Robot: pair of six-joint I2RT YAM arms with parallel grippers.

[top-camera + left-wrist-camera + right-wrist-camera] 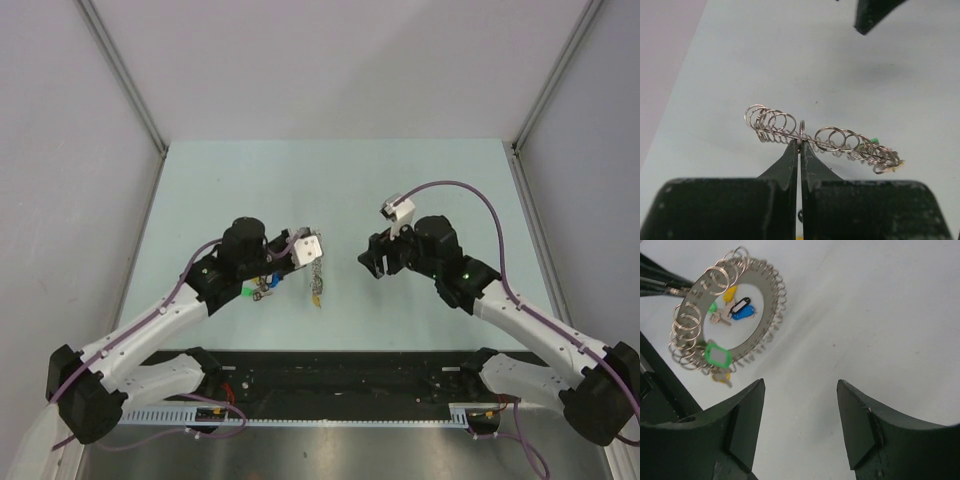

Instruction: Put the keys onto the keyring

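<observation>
Top: both arms reaching inward over the table, the keyring dangling mid-table off the left one.
Left wrist: left gripper pinching the ring's edge, wire loops fanning sideways.
Right wrist: right gripper gaping, empty. Blue and yellow keys showing through the ring's hole, seemingly lying on the table.

fingers pinched on keyring, edge-on above table

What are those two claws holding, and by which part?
The left gripper pinches the keyring by its outer edge, at one of its small loops. The right gripper is open, holding nothing.
</observation>
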